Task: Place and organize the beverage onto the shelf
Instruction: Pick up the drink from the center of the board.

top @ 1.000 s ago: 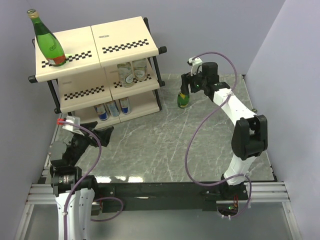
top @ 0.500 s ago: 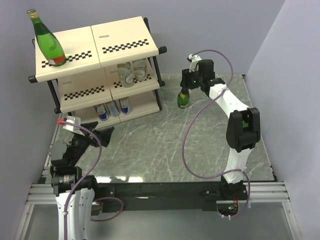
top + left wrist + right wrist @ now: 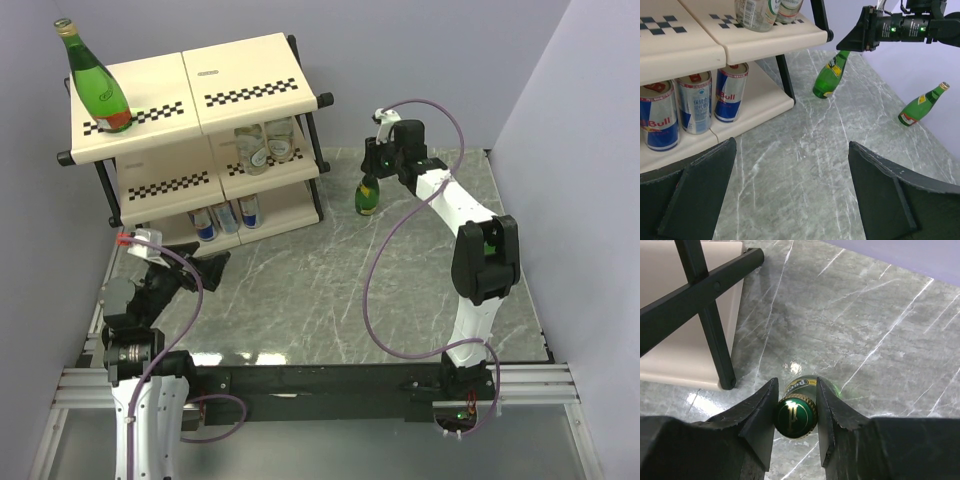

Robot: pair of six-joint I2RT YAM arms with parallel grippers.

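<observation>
The shelf stands at the back left. One green bottle stands on its top tier. Two clear bottles are on the middle tier and three cans on the bottom tier. My right gripper is shut on the gold cap of a green bottle that stands on the table right of the shelf. In the right wrist view both fingers of the gripper press on the cap of the bottle. My left gripper is open and empty, raised in front of the shelf.
In the left wrist view the gripper faces the cans, the held bottle and another green bottle standing farther right near the wall. A black shelf leg is close to the left of my right gripper.
My right gripper has moved left over the bottle's top and its wrist has turned. The left arm has shifted slightly. The bottle still stands in the same place.
</observation>
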